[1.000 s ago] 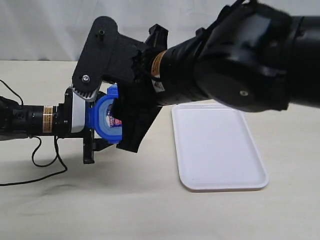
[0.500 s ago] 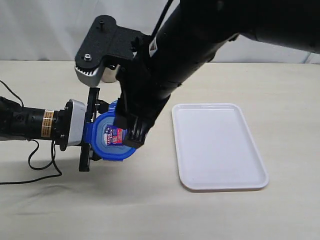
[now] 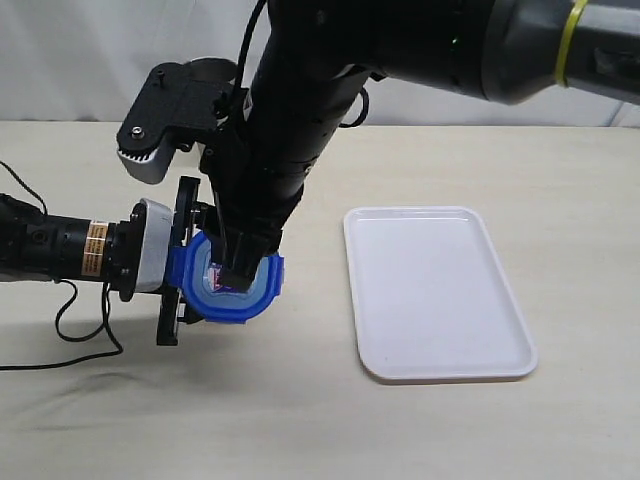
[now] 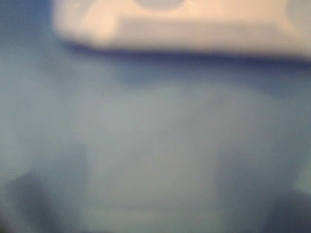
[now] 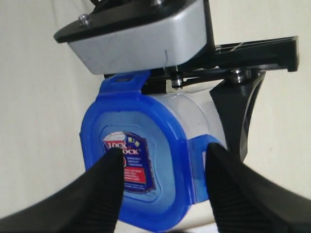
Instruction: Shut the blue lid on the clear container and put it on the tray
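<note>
Pale beige tabletop runs back to a plain white backdrop, with the tray lying flat on the right, well apart from the action. We see the left tool clamped around the clear container, holding it on its side above the tabletop. The blue lid sits on the container's mouth. The right tool hangs over the lid face with its fingers spread apart and gripping nothing. Whether they touch the lid we cannot tell.

At least one flap stands out unlatched. We judge that an off-centre push here could twist the container in the left tool's grip or rock the lid askew. If the flaps stay unsnapped, the lid may come off on the way to the tray.
</note>
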You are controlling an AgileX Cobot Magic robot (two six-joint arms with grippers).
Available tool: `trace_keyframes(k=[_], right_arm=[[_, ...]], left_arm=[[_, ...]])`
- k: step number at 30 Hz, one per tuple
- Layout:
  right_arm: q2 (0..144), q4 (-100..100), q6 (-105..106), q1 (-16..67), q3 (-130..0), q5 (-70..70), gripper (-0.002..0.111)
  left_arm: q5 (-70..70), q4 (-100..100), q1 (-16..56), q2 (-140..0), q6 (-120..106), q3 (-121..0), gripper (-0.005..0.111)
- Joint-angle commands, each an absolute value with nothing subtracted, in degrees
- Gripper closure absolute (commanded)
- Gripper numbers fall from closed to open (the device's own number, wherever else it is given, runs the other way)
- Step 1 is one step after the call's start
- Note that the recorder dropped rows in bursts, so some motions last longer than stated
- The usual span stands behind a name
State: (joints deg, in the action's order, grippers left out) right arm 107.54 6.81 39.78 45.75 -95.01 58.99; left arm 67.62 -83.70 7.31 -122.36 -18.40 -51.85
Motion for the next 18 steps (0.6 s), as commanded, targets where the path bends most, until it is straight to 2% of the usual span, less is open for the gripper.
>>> trace_keyframes(k=[1,3,18], right_arm=[[108.18,6.61,40.32,45.34,-95.26,61.7,0.065],[108.68,6.75,40.06,45.34,-95.26,62.17,0.068],[113.79,8.84,40.34,45.48,-95.26,60.76,0.069]], left_arm=[[69.96,-82.26,7.34,-121.74,-17.67,-52.16,0.107],[69.96,-82.28,7.34,-121.74,-16.23,-52.16,0.107],[69.96,-82.18,7.34,-121.74,-11.69,-52.16,0.107]])
